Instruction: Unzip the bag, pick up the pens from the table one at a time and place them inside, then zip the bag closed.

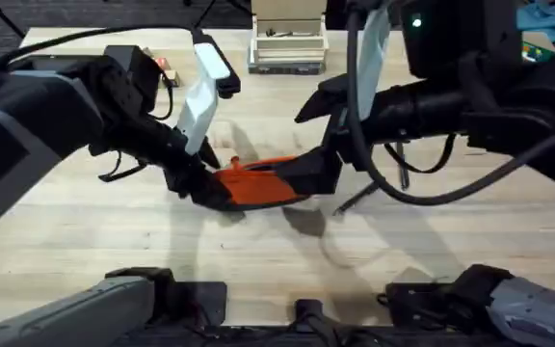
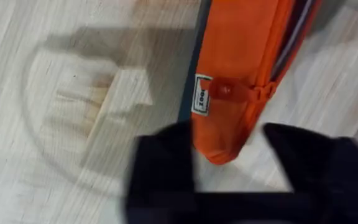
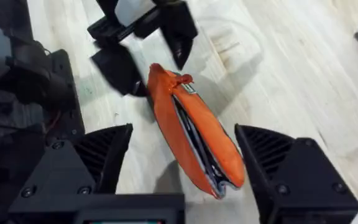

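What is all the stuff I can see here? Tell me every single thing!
bag: one, orange with a dark underside, in the middle of the table between the two hands; its zipper is partly open.
pen: two dark slim ones seen, lying on the table just right of the bag.
box: one, pale, at the far edge of the table.
table: one, light wood planks, under everything.
left hand: one, black, open, its fingers either side of the bag's end with the pull tab.
right hand: one, black, open, its fingers above the bag's other end.
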